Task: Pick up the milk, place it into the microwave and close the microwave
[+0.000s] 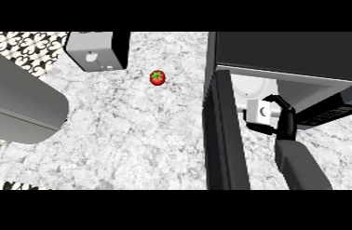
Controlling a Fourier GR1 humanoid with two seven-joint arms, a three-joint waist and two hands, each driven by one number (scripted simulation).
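While your right hand (280, 116) curled around the milk (262, 111), the carton sat at the microwave (288, 54) mouth.
You needed to carry it deeper past the open door (223, 131), level, before uncurling; no left hand showed.
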